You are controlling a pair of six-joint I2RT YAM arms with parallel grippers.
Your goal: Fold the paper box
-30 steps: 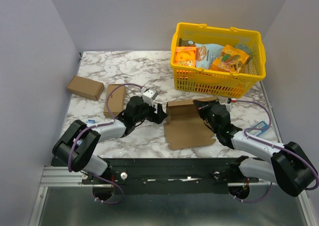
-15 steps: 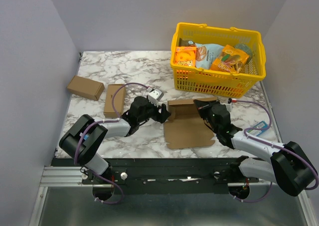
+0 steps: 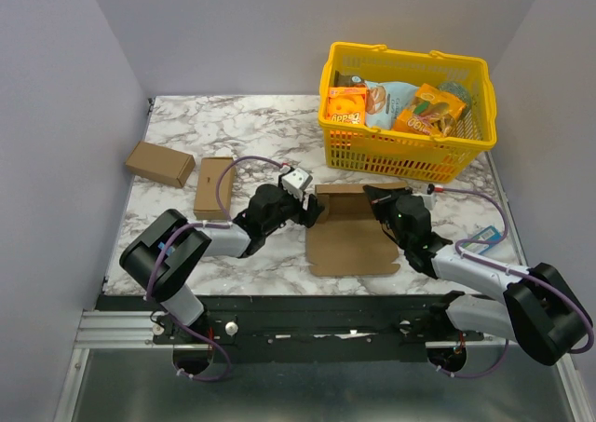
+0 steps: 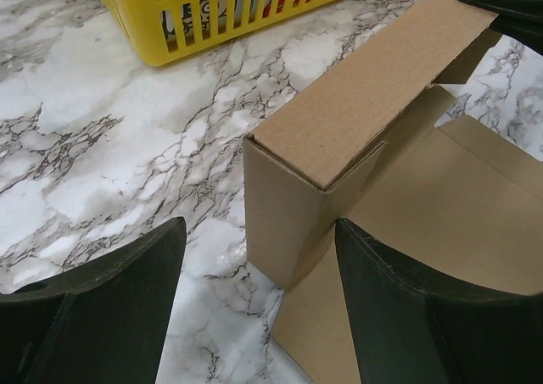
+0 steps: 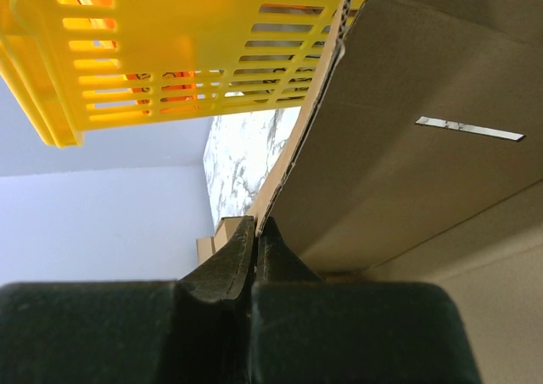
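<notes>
Your plain brown cardboard paper box (image 3: 349, 240) lies near the middle of the white marble table (image 3: 251, 124), only partly folded: the back wall at 12 o'clock stands up, with a side flap turned in at the 10 o'clock corner. The right gripper (image 3: 372, 197), fingers together, seems to pinch that wall's top edge; the left gripper (image 3: 314, 211), jaws apart, straddles this corner. I judge the remaining walls and lid are left to fold.

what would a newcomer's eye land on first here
The bright yellow basket of snack packs at the far right of the table stands out first. Next is the half-folded paper box at the centre, its back wall raised: the right gripper is pinched shut on that wall's edge while the left gripper, open, straddles the box's left corner.
</notes>
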